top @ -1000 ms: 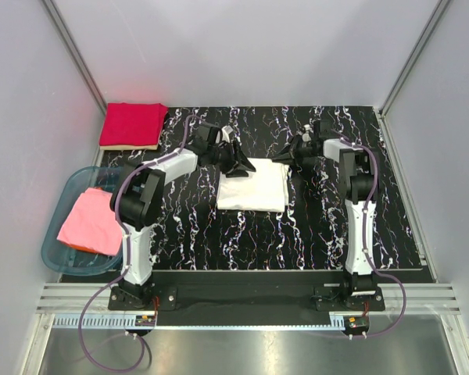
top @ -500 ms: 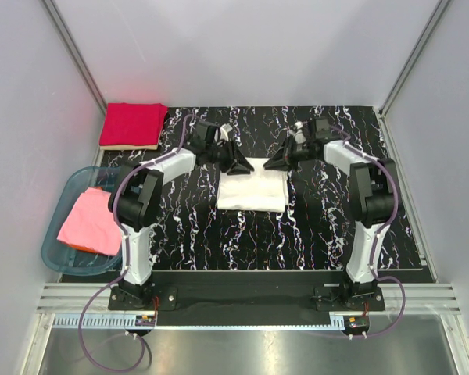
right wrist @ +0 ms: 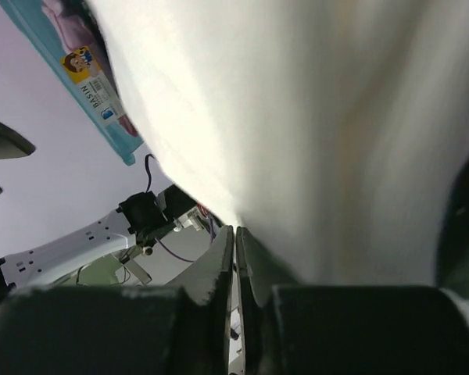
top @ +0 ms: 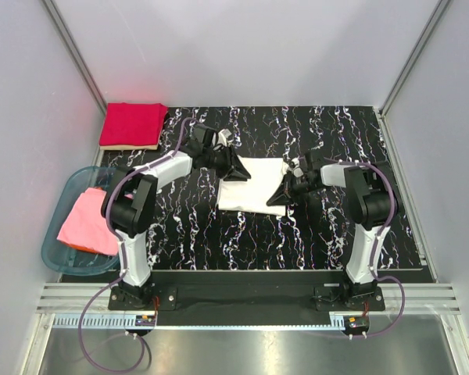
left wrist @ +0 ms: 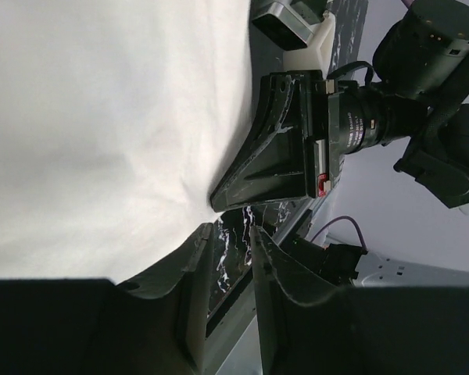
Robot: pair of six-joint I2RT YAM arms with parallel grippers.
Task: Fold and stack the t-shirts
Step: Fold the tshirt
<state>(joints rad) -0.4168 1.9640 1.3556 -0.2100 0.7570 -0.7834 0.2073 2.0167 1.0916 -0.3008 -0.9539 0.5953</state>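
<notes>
A folded white t-shirt [top: 252, 186] lies flat in the middle of the marbled table. My left gripper [top: 239, 173] is raised over its far left corner; in the left wrist view [left wrist: 229, 237] its jaws stand a little apart with nothing between them, over the shirt's edge [left wrist: 102, 133]. My right gripper [top: 279, 197] is at the shirt's near right corner. In the right wrist view [right wrist: 235, 231] its jaws are pressed together beside the white cloth [right wrist: 313, 117]. It also shows in the left wrist view [left wrist: 275, 156]. A folded red shirt [top: 131, 125] lies at the back left.
A clear blue tub [top: 59, 254] with a pink shirt [top: 88, 222] in it stands off the table's left edge. White booth walls close in the left, back and right sides.
My right gripper has moved from the shirt's far right corner along its right edge to the near right corner. My left gripper has shifted slightly nearer over the far left corner.
</notes>
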